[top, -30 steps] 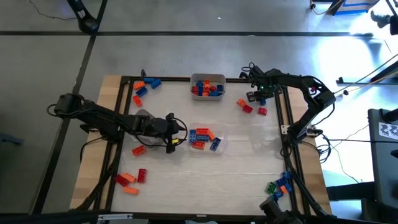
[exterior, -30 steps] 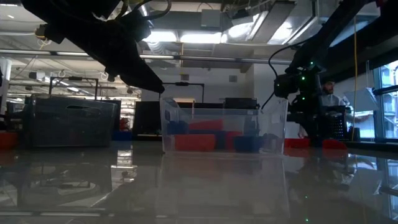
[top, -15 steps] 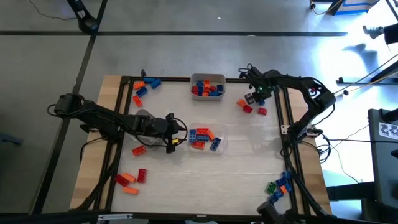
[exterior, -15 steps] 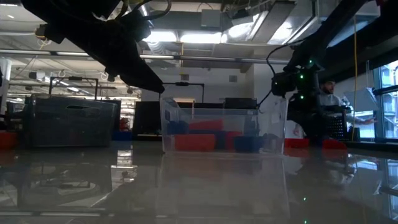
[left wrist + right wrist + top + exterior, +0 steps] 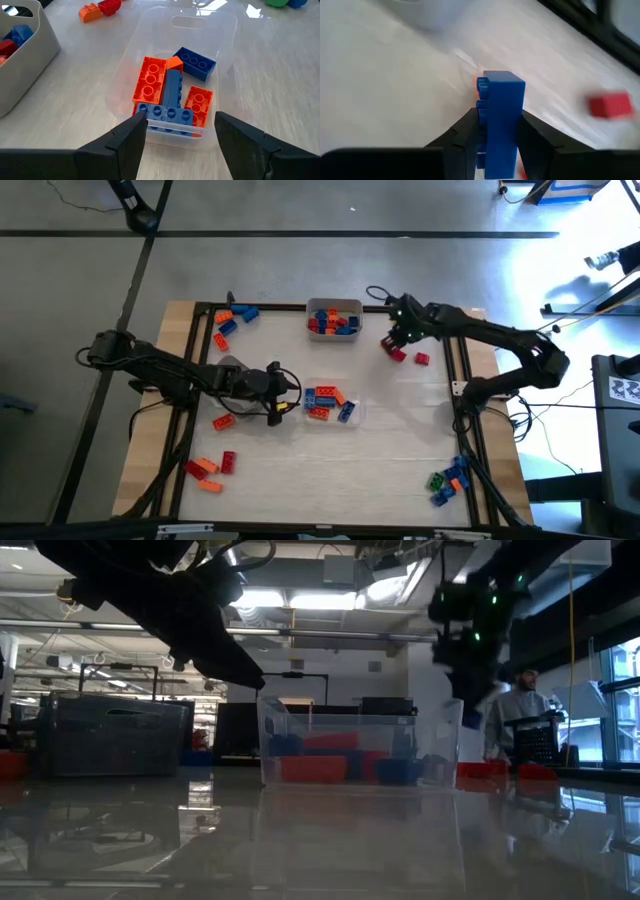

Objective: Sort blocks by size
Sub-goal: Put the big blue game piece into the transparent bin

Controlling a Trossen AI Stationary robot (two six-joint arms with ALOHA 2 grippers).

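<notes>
My right gripper (image 5: 396, 338) is shut on a blue brick (image 5: 500, 115) above the table's far right part, over loose red bricks (image 5: 398, 353), right of the grey bin (image 5: 334, 307). It shows high up in the low view (image 5: 470, 650). My left gripper (image 5: 287, 392) is open and empty, just left of the clear tray (image 5: 352, 416), which holds orange and blue bricks (image 5: 172, 95). Its fingers (image 5: 125, 142) stand before the tray's left wall without touching it. My right gripper pinches the blue brick between its two fingers (image 5: 465, 131). One finger is on the studded face (image 5: 481, 100), the other on the opposite face. The brick sticks out past the fingertips, its end (image 5: 504, 82) forward, lifted clear of the table.
The grey bin holds red, blue and orange bricks (image 5: 333, 323). Loose bricks (image 5: 222, 421) lie at the far left (image 5: 230, 318), the near left (image 5: 210, 465), beside the left arm and the near right (image 5: 450, 478). A person (image 5: 520, 705) stands beyond the table.
My right gripper has gone toward the table's left edge, nearer the grey bin, and has risen in the low view. The left arm has kept still.
</notes>
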